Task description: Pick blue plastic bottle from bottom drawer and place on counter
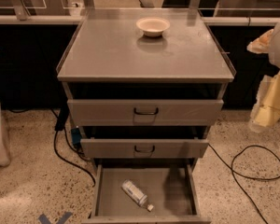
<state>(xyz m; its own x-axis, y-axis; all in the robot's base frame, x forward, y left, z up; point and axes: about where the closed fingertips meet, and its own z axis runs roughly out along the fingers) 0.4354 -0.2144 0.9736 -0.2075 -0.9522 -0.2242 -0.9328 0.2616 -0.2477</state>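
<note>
Bench (112, 50): grey metal top with a thin rim; a cream bowl (152, 26) stands near the back.
Bottom drawer (172, 197): pulled open, under two other drawers.
Blue plastic bottle (135, 193): lies flat on the drawer floor, cap toward front-right.
Gripper (270, 99): at the right edge, apart from the cabinet; open.
Floor (28, 181): speckled, with a black cable (258, 146).
</note>
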